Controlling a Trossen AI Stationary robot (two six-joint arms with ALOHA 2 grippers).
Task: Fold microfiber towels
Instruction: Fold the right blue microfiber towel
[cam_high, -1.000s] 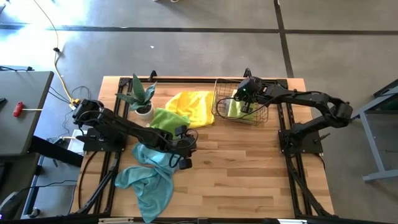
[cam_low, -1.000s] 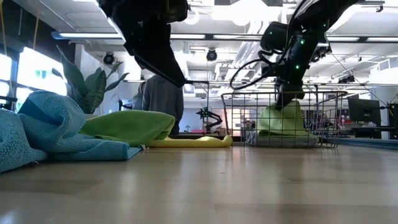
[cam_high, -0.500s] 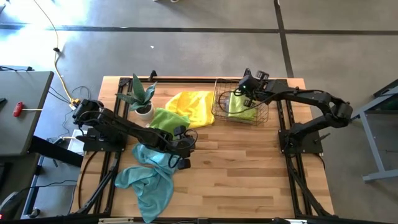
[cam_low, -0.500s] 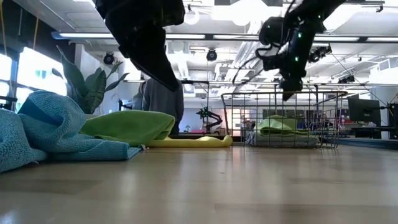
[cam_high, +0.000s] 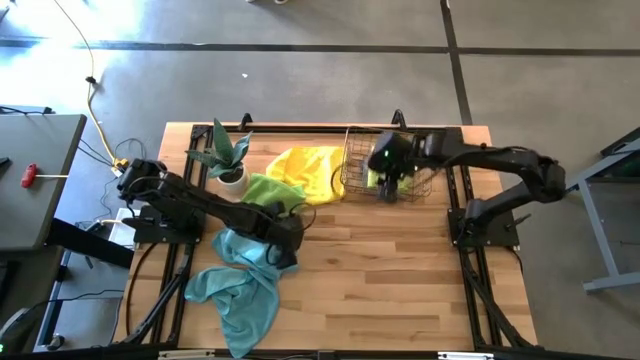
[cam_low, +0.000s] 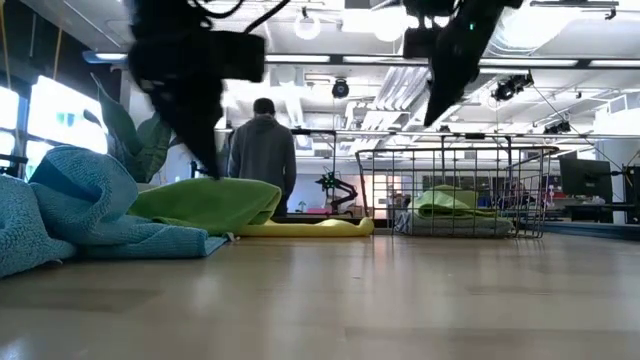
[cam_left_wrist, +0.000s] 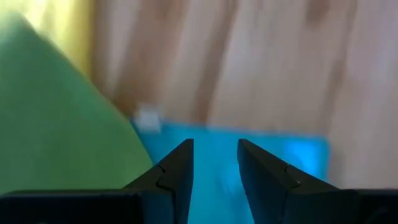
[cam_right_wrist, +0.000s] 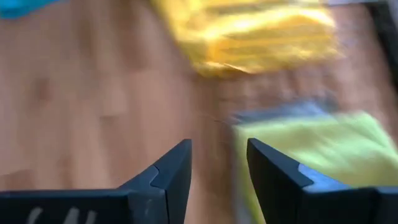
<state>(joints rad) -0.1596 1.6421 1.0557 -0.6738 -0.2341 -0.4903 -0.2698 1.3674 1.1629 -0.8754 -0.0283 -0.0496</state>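
- Fingers of the left gripper (cam_left_wrist: 214, 165) stand parted with a gap between them and nothing held; they hang over the teal towel (cam_left_wrist: 249, 162), beside the edge of the lime green towel (cam_left_wrist: 56, 118).
- Fingers of the right gripper (cam_right_wrist: 217, 165) are also spread and empty, above bare wood and the near side of the wire mesh basket (cam_high: 358, 172).
- Five microfiber towels can be counted. The teal towel (cam_high: 240, 285) lies crumpled at the near left of the bench (cam_high: 400, 270), one corner draping over the near edge.
- A lime green towel (cam_high: 262, 190) lies folded flat, just far of the teal one and touching it.
- A yellow towel (cam_high: 305, 168) lies loosely bunched between the lime one and the basket, partly under the lime one's far edge.
- A second lime green towel (cam_low: 450, 203) sits folded on a grey one inside the basket, at the far right.
- All the cloths look soft and nubby; the basket is thin dark wire in a square grid, and the bench is pale wooden planks.
- One small potted plant (cam_high: 228, 155) with pointed leaves stands far left in a white pot.
- From the left edge the left arm (cam_high: 190, 200) reaches low across the bench; the right arm (cam_high: 480, 160) stretches leftward from the right side to the basket.
- One person (cam_low: 262, 150) in a grey top stands beyond the bench, back turned.
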